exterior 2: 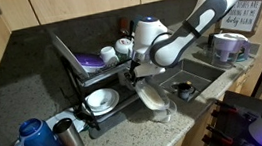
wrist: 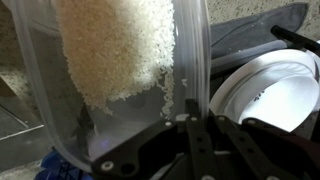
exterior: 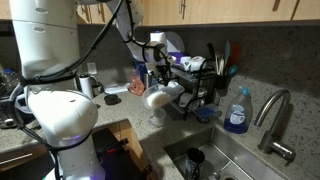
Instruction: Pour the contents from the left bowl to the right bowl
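My gripper [wrist: 190, 120] is shut on the rim of the left bowl [wrist: 120, 60], a pale bowl tipped steeply on its side. White rice [wrist: 115, 45] clings to its inner wall and a few grains trail down toward the fingers. In both exterior views the gripper [exterior: 160, 82] [exterior 2: 141, 74] holds this bowl [exterior: 158, 97] [exterior 2: 151, 95] tilted just above the counter beside the dish rack. The right bowl [exterior 2: 166, 111], greyish and glass-like, sits on the counter right under the tipped bowl. It does not show in the wrist view.
A black dish rack [exterior: 196, 88] [exterior 2: 84, 81] with white dishes stands close behind the bowls, and one white plate [wrist: 265, 85] shows beside the gripper. The sink [exterior: 205, 155] [exterior 2: 189, 82], a faucet [exterior: 274, 118] and a blue soap bottle [exterior: 237, 112] lie near. Blue items [exterior 2: 30, 136] sit on the counter.
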